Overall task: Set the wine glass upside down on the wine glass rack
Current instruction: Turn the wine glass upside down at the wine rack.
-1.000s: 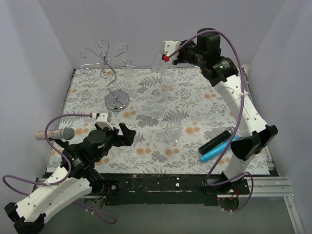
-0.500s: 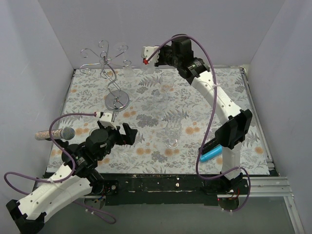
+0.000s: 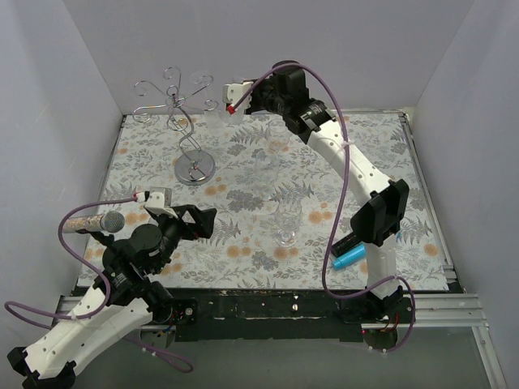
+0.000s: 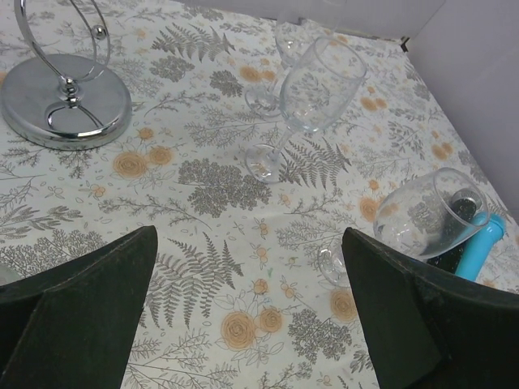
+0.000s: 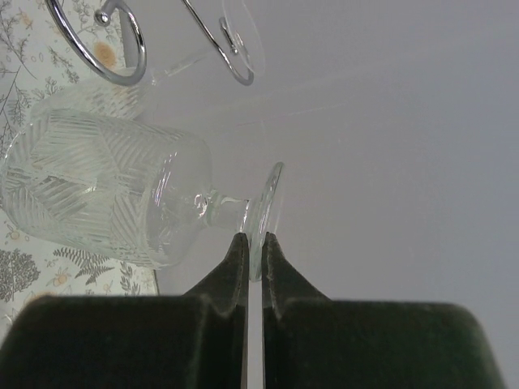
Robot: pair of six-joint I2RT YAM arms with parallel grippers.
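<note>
My right claw (image 3: 233, 104) has just swung along the far edge of the table (image 3: 422, 178), from about 1 o'clock over to 12 o'clock. Now it sits just beside the curly arms of the rack (image 3: 180, 101) at 11 o'clock. It is pinched shut on the flat foot of the wine glass (image 5: 97, 194), which hangs in the air with its bowl pointing down toward the table. One curl (image 5: 122, 49) shows close above the bowl, not touching it. I think the foot must slide into a curl next, and the thin glass could bump the wire. My left claw (image 3: 193, 220) waits wide and empty at 7 o'clock.
</note>
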